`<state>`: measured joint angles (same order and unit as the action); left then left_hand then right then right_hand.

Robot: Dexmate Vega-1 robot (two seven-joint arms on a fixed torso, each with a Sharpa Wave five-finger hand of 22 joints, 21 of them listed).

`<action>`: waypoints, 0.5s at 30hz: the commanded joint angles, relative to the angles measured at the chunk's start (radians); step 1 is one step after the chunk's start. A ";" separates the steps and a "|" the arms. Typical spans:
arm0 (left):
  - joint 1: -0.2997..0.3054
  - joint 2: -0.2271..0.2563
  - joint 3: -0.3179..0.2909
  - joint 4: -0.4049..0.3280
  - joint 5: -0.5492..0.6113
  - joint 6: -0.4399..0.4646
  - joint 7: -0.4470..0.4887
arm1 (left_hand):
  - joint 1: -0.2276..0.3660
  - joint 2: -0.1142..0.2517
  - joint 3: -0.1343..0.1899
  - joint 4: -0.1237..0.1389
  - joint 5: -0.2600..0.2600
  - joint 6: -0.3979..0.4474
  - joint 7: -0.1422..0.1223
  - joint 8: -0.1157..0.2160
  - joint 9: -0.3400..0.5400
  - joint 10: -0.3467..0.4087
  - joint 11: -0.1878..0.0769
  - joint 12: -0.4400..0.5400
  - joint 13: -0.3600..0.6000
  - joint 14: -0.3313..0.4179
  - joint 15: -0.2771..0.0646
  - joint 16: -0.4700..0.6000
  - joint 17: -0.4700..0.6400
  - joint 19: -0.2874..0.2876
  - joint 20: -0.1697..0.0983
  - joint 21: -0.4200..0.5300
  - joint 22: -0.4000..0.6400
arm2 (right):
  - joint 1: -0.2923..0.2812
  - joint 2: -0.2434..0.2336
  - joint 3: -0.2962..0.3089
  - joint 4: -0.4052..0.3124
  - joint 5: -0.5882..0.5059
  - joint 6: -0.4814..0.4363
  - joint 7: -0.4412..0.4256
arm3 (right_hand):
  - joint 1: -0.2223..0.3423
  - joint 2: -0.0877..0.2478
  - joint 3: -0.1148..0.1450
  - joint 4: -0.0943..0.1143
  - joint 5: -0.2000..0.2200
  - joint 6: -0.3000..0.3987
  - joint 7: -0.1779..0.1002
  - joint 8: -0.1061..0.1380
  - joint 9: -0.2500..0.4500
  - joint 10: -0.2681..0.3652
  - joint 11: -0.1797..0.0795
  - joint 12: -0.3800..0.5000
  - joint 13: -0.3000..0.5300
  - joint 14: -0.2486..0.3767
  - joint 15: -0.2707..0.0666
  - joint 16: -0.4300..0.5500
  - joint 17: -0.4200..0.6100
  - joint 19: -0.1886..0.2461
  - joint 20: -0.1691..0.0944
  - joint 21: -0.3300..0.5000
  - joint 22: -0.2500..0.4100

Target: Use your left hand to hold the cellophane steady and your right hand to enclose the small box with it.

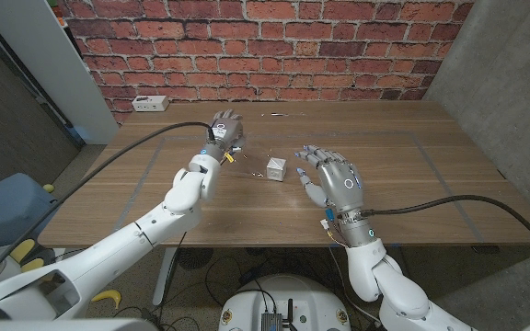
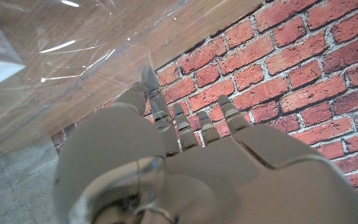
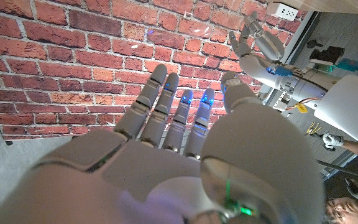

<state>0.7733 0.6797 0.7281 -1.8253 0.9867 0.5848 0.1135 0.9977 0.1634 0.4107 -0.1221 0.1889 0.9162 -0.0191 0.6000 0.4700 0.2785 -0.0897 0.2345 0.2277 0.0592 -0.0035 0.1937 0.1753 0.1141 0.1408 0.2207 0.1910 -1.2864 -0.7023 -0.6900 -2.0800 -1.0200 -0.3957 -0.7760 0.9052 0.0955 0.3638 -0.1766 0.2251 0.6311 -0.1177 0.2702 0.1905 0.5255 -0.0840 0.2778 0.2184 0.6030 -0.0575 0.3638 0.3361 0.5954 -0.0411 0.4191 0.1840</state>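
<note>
Small box (image 1: 275,168) mid-bench, on cellophane (image 2: 73,68) that barely shows. Left hand (image 1: 225,131) at sheet's far-left edge; whether it pins or grips, cannot tell. Right hand (image 1: 337,180) released, fingers spread, just beside box. Wrapping not begun; next, right hand needs a sheet edge to fold over

Right hand (image 3: 166,155), fingers spread, faces brick wall (image 3: 61,56).

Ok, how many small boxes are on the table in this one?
1. The small white box sits near the table's middle, between the left hand and the right hand. The clear cellophane could hide more, though nothing suggests it.
</note>
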 commanded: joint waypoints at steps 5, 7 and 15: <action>-0.084 -0.042 0.075 0.075 -0.008 0.055 -0.024 | 0.007 -0.002 0.000 -0.009 0.007 0.020 -0.004 0.010 -0.001 0.007 0.003 0.004 -0.001 0.006 -0.001 -0.004 0.000 -0.005 0.006 0.004 0.001 | 0.045 -0.054 0.011 -0.050 0.039 0.024 0.268 | 0.022 -0.001 0.016 0.015 -0.016 0.065 0.005 -0.001 -0.001 0.054 0.006 0.004 0.004 0.051 -0.157 0.015 0.012 0.037 -0.009 0.023 0.009; -0.089 -0.043 0.080 0.078 -0.012 0.056 -0.023 | 0.007 -0.002 0.000 -0.010 0.008 0.018 -0.007 0.010 -0.001 0.007 0.004 0.004 -0.001 0.006 -0.001 -0.004 0.000 -0.005 0.007 0.003 0.001 | 0.058 -0.055 0.012 -0.059 0.054 0.010 0.346 | 0.015 -0.003 0.017 0.020 -0.019 0.049 0.008 -0.012 -0.001 0.044 0.003 -0.004 0.004 0.031 -0.155 0.000 0.007 0.027 -0.009 0.021 0.009; -0.110 -0.045 0.102 0.087 -0.017 0.069 -0.037 | 0.003 -0.001 -0.001 -0.010 0.010 0.013 -0.011 0.007 -0.003 0.006 0.005 0.003 -0.001 0.004 0.000 -0.005 0.001 -0.007 0.008 0.003 0.001 | 0.126 -0.037 0.005 -0.048 0.127 -0.018 0.554 | -0.069 -0.005 -0.001 0.055 -0.034 -0.062 0.015 -0.076 0.003 -0.057 0.028 -0.067 0.000 -0.102 -0.120 -0.081 -0.019 -0.055 0.023 -0.012 0.004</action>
<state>0.6993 0.6446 0.7947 -1.7617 0.9769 0.6320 0.0927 0.9976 0.1633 0.4091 -0.1243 0.1940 0.9214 -0.0141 0.6041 0.4674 0.2832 -0.0874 0.2345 0.2266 0.0592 -0.0034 0.1937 0.1749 0.1083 0.1466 0.2207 0.1910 -1.2299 -0.7439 -0.6810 -2.1241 -0.9659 -0.3853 -0.4851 0.8563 0.0893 0.3646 -0.1280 0.1952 0.5953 -0.1024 0.2057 0.1887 0.4915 -0.0620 0.2225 0.2185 0.5339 -0.0515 0.3015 0.3218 0.5586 -0.0267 0.4141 0.1871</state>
